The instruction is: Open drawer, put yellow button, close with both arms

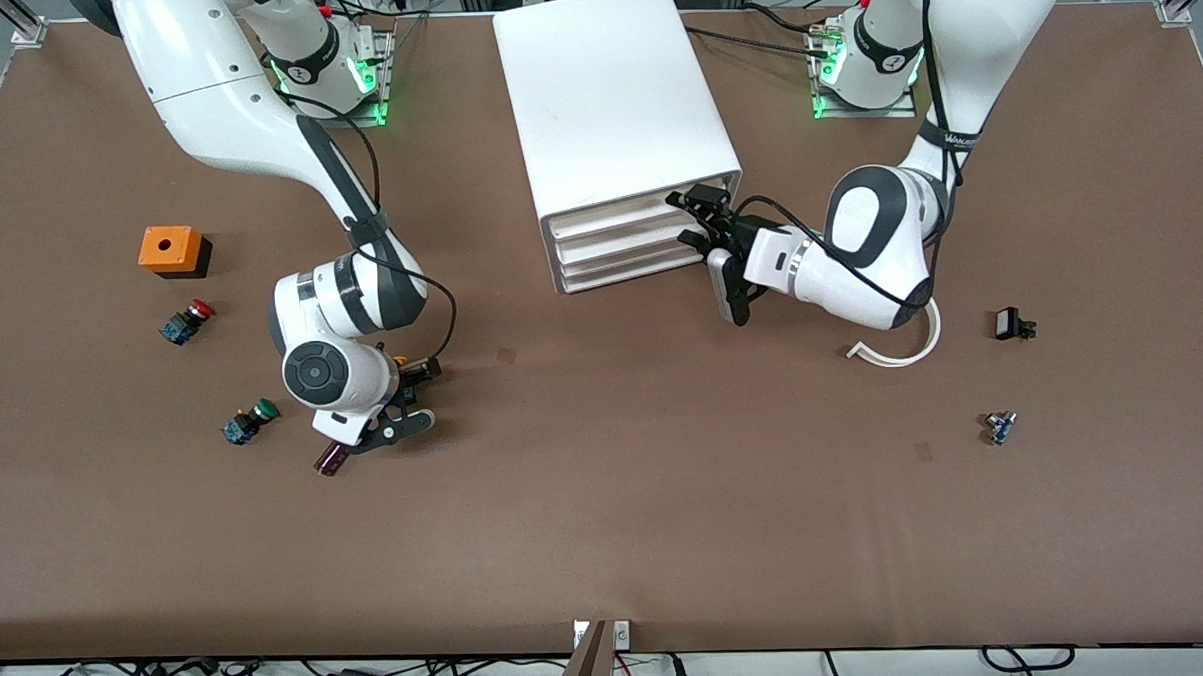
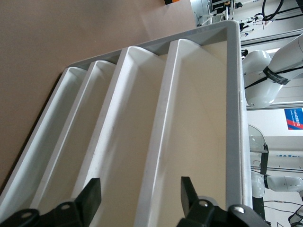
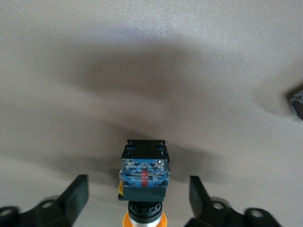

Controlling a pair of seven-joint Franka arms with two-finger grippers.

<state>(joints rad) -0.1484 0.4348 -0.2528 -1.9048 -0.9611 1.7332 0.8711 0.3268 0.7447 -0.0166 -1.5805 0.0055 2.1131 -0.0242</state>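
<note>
Yellow button (image 3: 143, 182) lay on worktop (image 1: 607, 498) between right end effector's (image 1: 403, 390) spread fingers, needing a centred pinch; left end effector (image 1: 703, 224), spread, faced the shut drawer (image 1: 612, 221).

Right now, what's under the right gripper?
The yellow button lies on the table between the open fingers of the right gripper, not yet gripped. In the front view the arm covers most of it.

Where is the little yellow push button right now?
The small yellow-capped button lies on the brown table between the right gripper's open fingers, near the green-capped button.
</note>
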